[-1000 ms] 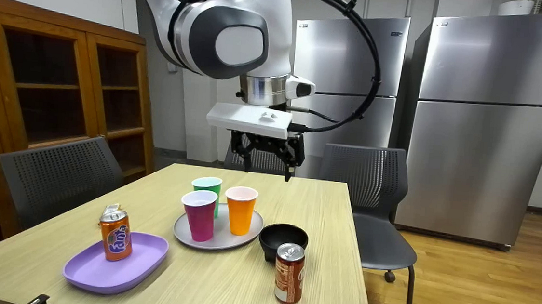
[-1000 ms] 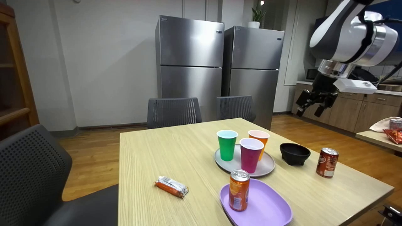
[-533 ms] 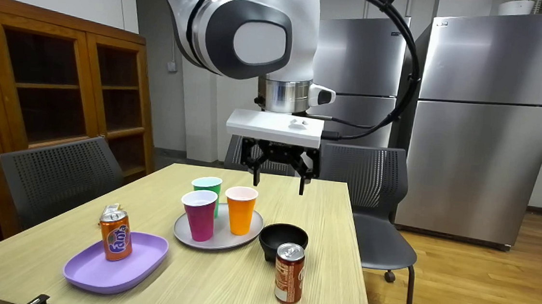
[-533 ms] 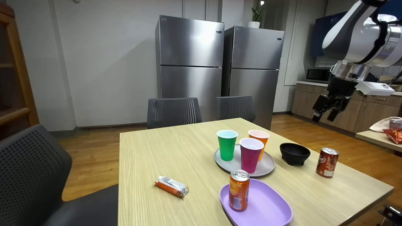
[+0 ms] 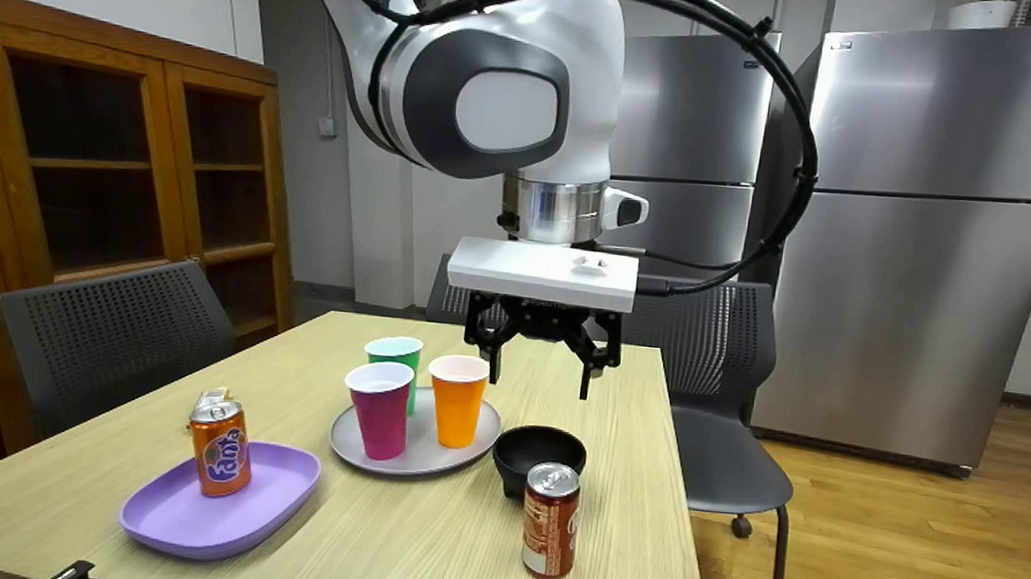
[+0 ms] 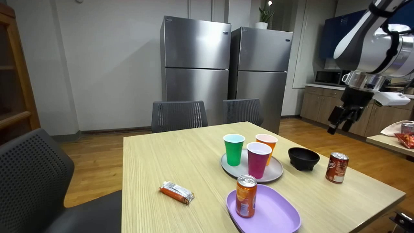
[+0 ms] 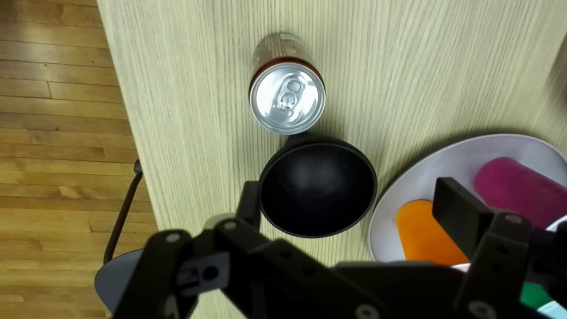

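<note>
Wrist view: table (image 7: 190,110) is looked down on steeply, at close range, past the gripper (image 7: 353,204). In an exterior view: arm (image 5: 512,105) is framed at upper middle, table is overlooked from farther off, at a shallow slant. In an exterior view: wrapped snack (image 6: 177,193) is taken in at lower left, arm is cropped at right. In both exterior views: refrigerators (image 6: 196,64) are faced across the table; purple tray (image 6: 275,210) is shared. Black bowl (image 7: 318,190) is shared by all three views.

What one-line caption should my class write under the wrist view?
Looking down past the open, empty pincer: black bowl, drink can and plate of cups on the table.
</note>
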You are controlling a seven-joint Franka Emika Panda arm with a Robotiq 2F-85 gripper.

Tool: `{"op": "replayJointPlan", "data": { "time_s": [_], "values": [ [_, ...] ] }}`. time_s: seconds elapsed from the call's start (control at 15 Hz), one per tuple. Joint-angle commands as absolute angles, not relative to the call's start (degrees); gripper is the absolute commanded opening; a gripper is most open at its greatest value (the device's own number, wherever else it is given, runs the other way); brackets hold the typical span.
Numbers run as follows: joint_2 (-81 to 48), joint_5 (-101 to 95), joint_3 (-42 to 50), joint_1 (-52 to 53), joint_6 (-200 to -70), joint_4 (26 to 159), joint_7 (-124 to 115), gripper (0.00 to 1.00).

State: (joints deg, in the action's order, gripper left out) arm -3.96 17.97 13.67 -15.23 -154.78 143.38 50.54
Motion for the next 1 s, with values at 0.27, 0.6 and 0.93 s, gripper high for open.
{"op": "replayJointPlan", "data": {
  "time_s": [0.27,0.6,0.93],
  "values": [
    [-9.43,17.21,13.93,-15.64,-158.71,142.04,52.49,1.00],
    [-12.88,17.23,14.09,-15.77,-159.87,140.70,53.31,1.00],
    [-16.26,17.37,14.17,-15.84,-161.14,139.21,54.23,1.00]
  ]
}}
